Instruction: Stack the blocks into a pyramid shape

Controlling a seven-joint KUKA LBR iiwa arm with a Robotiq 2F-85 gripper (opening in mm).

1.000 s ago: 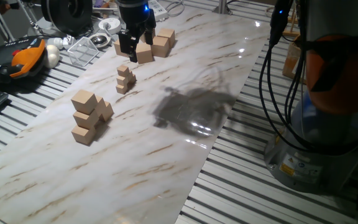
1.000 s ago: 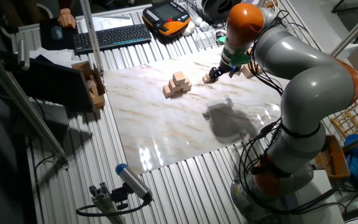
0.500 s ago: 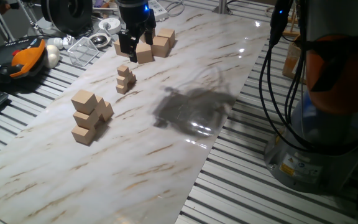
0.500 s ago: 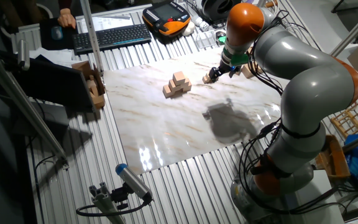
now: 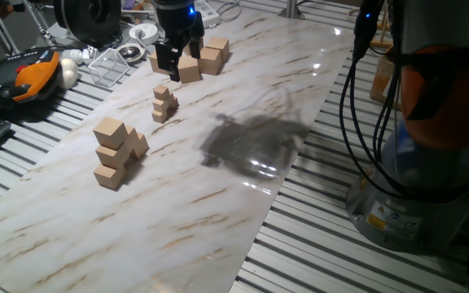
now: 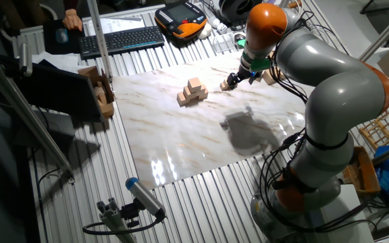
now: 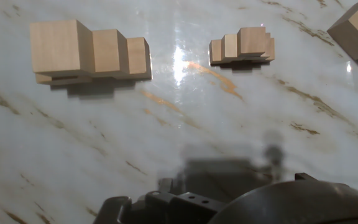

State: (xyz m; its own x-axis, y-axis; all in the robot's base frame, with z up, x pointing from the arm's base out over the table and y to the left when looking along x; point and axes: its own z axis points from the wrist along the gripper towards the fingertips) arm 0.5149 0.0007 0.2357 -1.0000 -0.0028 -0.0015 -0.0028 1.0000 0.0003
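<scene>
A stepped pyramid shape (image 5: 116, 153) of tan blocks stands at the near left of the marble board, with a single cube on top. It also shows from the other side (image 6: 193, 91) and in the hand view (image 7: 86, 55). More loose blocks (image 5: 210, 57) lie at the far end of the board. My gripper (image 5: 176, 63) hangs high above the board. The black fingers stand apart and I see nothing held between them. The hand view shows the hand's dark body, the pyramid, a pile of small cubes and one loose block (image 7: 356, 34) at the top right.
A small pile of much smaller tan cubes (image 5: 164, 103) sits between the pyramid and the gripper. Off the board's far left lie a clear plastic box (image 5: 112, 65), an orange pendant (image 5: 35, 73) and a keyboard (image 6: 120, 39). Cables hang at the right (image 5: 357, 98).
</scene>
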